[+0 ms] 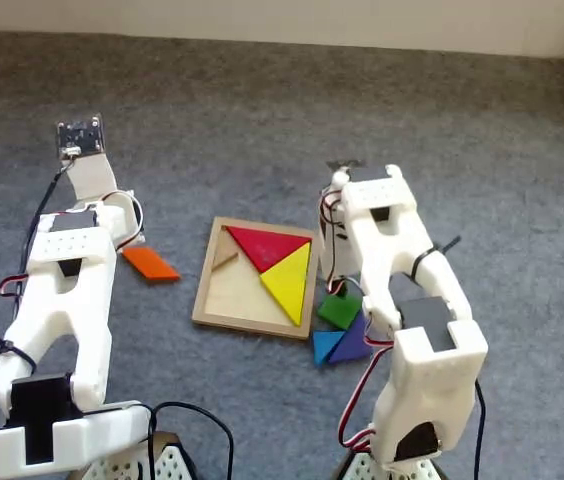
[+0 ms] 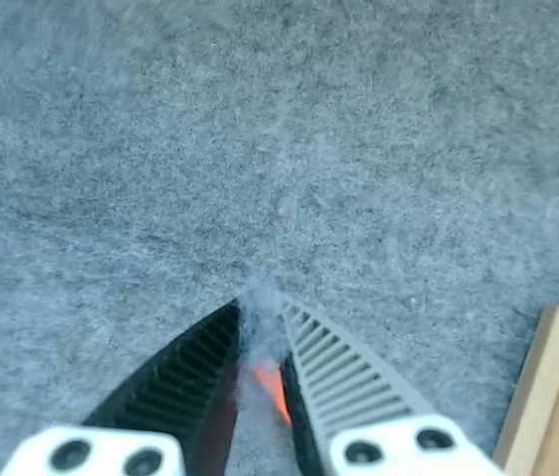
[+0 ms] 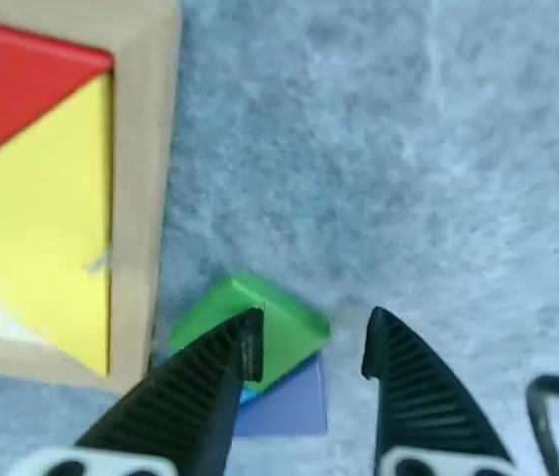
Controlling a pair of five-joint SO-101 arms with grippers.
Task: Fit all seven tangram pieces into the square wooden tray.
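The left gripper [image 2: 260, 305] is being held low over the grey carpet [image 2: 260, 119]. A sliver of the orange piece [image 2: 272, 389] is being seen below its fingers, back from its tip. That piece is not being pinched or straddled; it is lying on the carpet below. A corner of the wooden tray [image 2: 542, 397] is being caught off to one side of this gripper, apart from it.

The right gripper [image 3: 314, 325] is being held half open, with nothing clamped in it. The green piece [image 3: 279, 315] is being overlapped by the tip of the finger on the tray's side, while the other finger is being held over bare carpet. The purple piece [image 3: 289, 407] is being seen just beside the green one, toward the gripper's base. A thin edge of the blue piece [image 3: 248, 395] is being shown between them. The tray's rim is being seen close past the green piece, on the side away from the free finger. The red triangle [image 3: 22, 89] and the yellow triangle [image 3: 42, 218] are being held inside the tray, edge to edge.

In the high view the orange piece is being shown on the carpet between the left gripper and the tray. The green, purple and blue pieces are being shown clustered outside the tray, beneath the right arm.
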